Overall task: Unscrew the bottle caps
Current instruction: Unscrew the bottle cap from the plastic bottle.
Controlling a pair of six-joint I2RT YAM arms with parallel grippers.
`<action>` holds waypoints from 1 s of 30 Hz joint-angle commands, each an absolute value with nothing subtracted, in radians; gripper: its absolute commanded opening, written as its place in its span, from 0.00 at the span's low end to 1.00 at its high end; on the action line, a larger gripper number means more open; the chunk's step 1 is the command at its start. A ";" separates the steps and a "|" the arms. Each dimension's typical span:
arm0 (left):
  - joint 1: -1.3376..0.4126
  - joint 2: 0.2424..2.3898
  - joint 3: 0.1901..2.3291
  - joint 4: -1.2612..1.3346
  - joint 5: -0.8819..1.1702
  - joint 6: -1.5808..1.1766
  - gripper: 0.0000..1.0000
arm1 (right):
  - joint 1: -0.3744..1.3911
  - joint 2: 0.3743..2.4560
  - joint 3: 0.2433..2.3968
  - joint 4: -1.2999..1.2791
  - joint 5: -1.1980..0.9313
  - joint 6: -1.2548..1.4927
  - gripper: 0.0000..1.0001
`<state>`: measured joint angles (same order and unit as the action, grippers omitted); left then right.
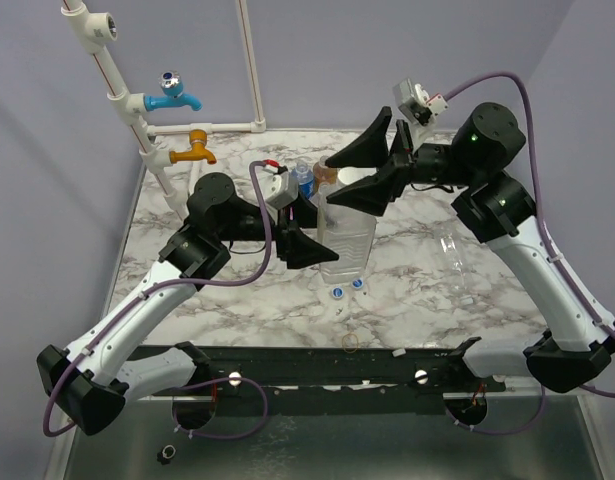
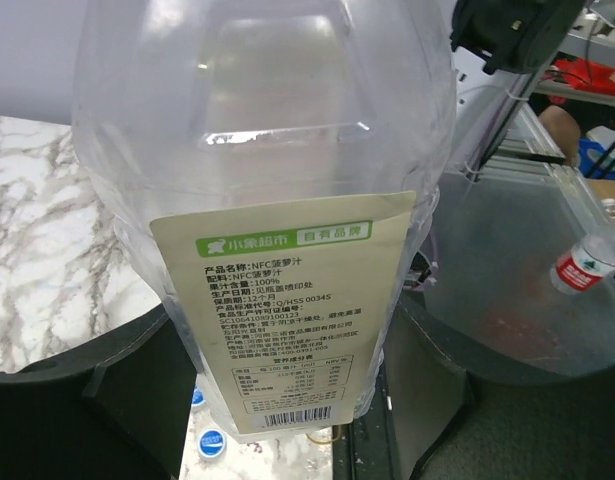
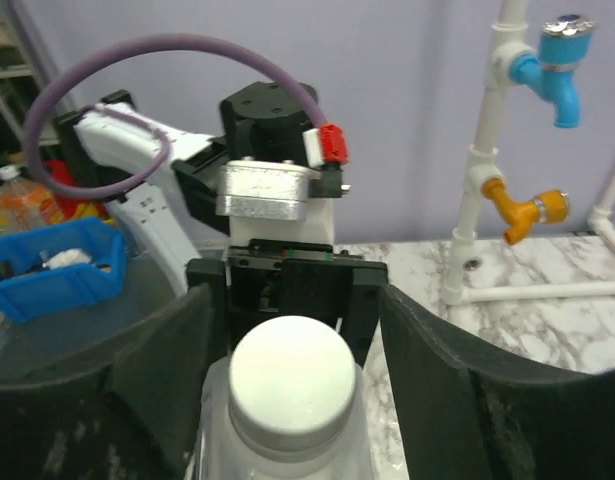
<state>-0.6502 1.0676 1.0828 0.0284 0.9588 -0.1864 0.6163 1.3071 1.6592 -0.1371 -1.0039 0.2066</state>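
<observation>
A large squarish clear bottle [image 1: 347,245] with a pale printed label [image 2: 287,300] is held upright in the air above mid-table. My left gripper [image 1: 322,250] is shut on its body, one dark finger on each side. The bottle's white cap [image 3: 292,375] is still on the neck. My right gripper [image 3: 292,345] straddles that cap, open, with a visible gap at its right finger [image 3: 467,400]. Two blue-and-white caps [image 1: 337,292] [image 1: 358,285] lie loose in front of the bottle. A blue-labelled bottle [image 1: 304,178] and an amber one [image 1: 324,170] stand just behind it.
A plain clear bottle [image 1: 455,258] lies on its side to the right. A thin yellowish ring [image 1: 351,341] lies near the front edge. White pipes carrying a blue tap [image 1: 173,92] and an orange tap [image 1: 194,148] rise at the back left.
</observation>
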 commanded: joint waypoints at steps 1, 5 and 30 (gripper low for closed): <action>-0.648 1.034 1.096 0.052 0.834 -0.114 0.00 | 0.630 1.283 1.668 -0.240 -0.687 0.159 0.86; -0.649 1.037 1.076 0.053 0.600 -0.034 0.00 | 0.630 1.298 1.691 -0.261 -0.440 0.201 1.00; -0.655 1.086 1.050 0.009 0.144 0.055 0.00 | 0.634 1.559 1.914 -0.342 -0.396 0.299 0.76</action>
